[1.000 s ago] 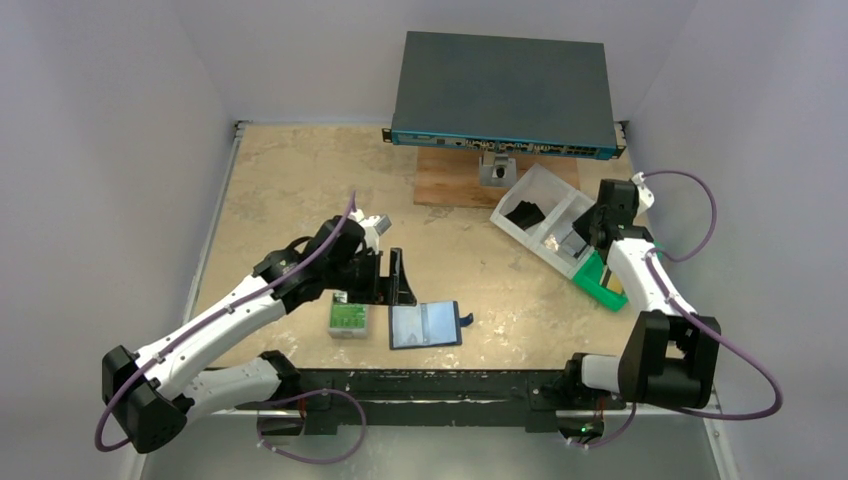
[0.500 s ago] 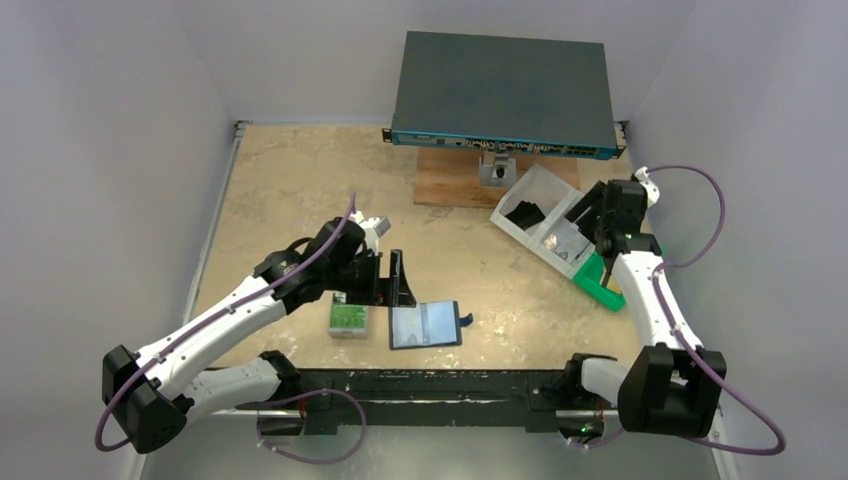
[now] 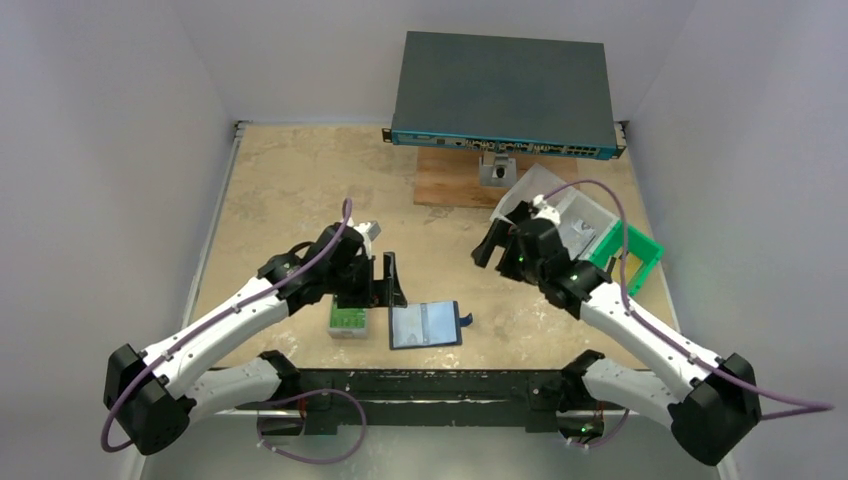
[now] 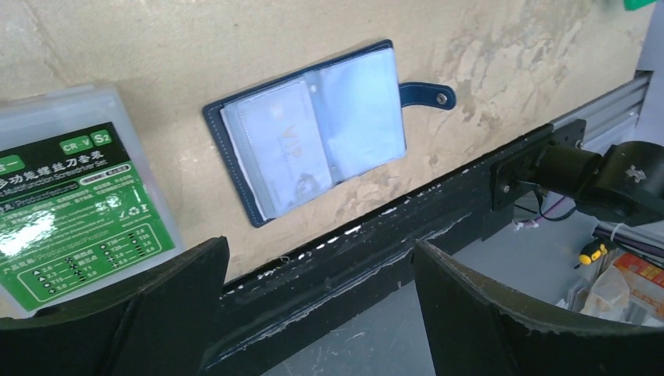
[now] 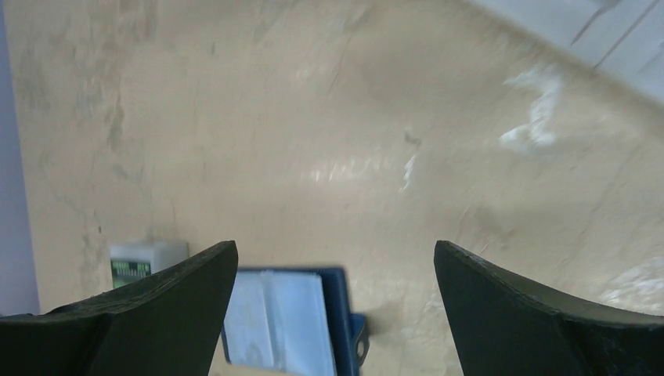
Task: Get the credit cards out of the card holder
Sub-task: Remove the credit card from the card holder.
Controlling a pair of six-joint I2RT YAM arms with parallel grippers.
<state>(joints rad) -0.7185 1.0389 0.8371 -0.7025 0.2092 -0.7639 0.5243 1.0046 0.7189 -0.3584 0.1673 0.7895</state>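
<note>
The dark blue card holder (image 3: 426,325) lies open and flat near the table's front edge, its snap tab pointing right. In the left wrist view the card holder (image 4: 313,133) shows clear sleeves, with one pale credit card (image 4: 282,153) inside the left sleeve. My left gripper (image 3: 388,283) hovers open just behind its left half, and nothing is between the jaws (image 4: 321,247). My right gripper (image 3: 492,245) hangs open over the table's middle, behind and to the right of the card holder (image 5: 290,321). Its jaws (image 5: 335,247) are empty.
A grey case with a green label (image 3: 347,318) sits just left of the card holder. At the back are a network switch (image 3: 503,95) and a wooden board (image 3: 455,180). A white tray (image 3: 565,210) and a green bin (image 3: 628,255) stand at the right. A black rail (image 3: 420,380) edges the front.
My right arm has swung from the white tray at the back right toward the table's middle, and its jaws have opened wide. The left arm has hardly moved.
</note>
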